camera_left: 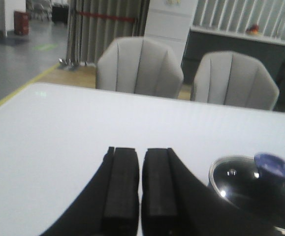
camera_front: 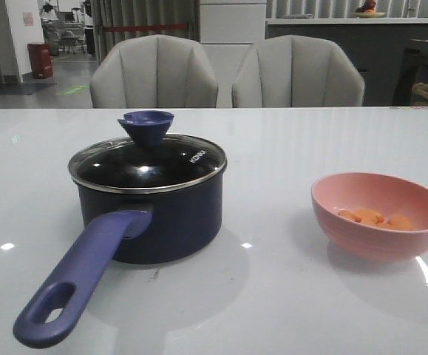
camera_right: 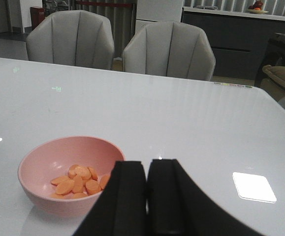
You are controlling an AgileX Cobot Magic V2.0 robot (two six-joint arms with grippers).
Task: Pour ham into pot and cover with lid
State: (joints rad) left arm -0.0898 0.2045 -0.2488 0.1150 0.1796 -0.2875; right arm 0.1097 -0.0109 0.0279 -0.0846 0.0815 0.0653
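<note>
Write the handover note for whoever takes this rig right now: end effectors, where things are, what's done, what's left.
Left end effector: shut, empty, above the table beside the pot.
Right end effector: shut, empty, near the pink bowl.
Pot: on the table, handle pointing toward the robot, lid on it.
Ham: all in the pink bowl, right of the pot.
Done: nothing.
Left: lift the lid off, pour the ham into the pot, put the lid back on.
</note>
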